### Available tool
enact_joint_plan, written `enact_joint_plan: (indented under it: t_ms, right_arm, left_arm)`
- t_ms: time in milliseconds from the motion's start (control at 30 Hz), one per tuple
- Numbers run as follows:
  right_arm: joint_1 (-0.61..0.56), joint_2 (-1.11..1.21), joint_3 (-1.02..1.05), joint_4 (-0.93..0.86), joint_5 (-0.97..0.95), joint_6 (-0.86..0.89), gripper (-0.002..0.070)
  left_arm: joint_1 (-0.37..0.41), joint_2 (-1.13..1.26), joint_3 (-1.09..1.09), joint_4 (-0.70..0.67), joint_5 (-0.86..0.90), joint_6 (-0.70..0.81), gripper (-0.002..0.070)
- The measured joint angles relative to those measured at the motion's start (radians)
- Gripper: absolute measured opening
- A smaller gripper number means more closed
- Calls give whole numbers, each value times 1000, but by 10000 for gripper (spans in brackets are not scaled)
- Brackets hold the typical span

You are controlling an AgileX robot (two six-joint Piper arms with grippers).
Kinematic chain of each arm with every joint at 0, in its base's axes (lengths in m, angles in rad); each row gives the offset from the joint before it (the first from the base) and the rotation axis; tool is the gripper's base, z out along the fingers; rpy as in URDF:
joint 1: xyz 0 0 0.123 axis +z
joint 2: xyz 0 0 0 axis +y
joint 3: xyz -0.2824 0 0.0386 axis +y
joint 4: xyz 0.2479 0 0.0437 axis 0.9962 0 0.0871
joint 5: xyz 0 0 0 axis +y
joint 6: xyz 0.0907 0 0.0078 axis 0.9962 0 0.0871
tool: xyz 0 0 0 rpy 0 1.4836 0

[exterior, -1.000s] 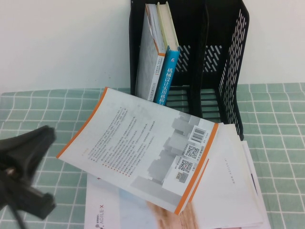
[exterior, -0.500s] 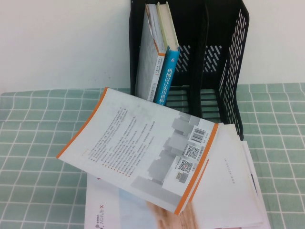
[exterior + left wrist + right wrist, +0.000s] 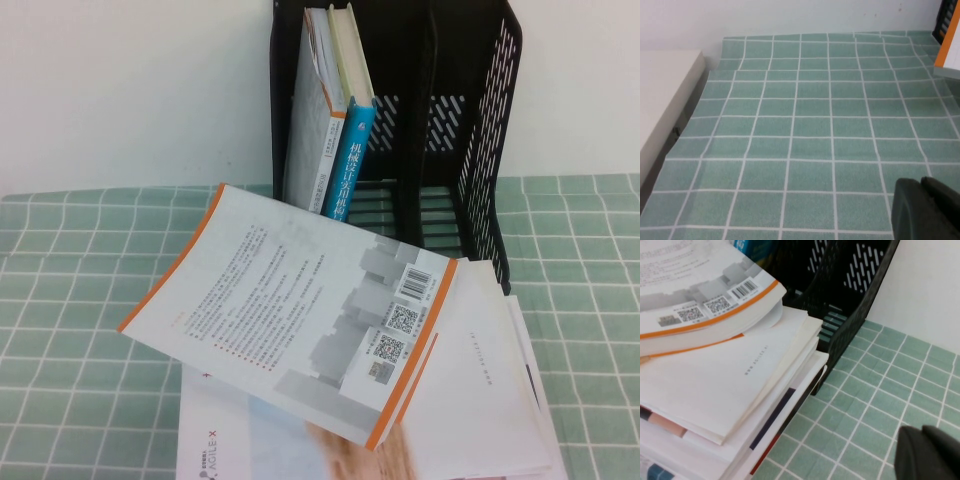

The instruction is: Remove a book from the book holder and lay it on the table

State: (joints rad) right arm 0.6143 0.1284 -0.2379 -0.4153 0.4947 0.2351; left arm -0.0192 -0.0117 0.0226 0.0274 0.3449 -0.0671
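Item: the book [image 3: 300, 315] lies back-up on a stack of other books [image 3: 735, 390] before the book holder [image 3: 455, 140], overhanging the desk [image 3: 70, 260], liable to slide; left gripper [image 3: 925, 210] and right gripper [image 3: 927, 452] hang clear above the cloth, jaws closed and empty.

table [image 3: 805, 125] in green cloth with white grid is filling most of the view; left gripper [image 3: 926, 210] is showing as a dark shape low over the cloth, fingers unclear; orange-edged corner of the book [image 3: 950, 47] is poking in at 1 edge; pale wall [image 3: 790, 15] is running behind; white ledge [image 3: 662, 95] is sitting beside the cloth
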Motion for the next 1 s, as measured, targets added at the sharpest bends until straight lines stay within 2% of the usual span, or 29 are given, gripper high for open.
enact_joint_plan:
  t_ms: [1000]
  right_arm:
    - [-2, 0, 0, -15, 0, 11, -2]
  left_arm:
    - [0, 0, 0, -27, 0, 2, -3]
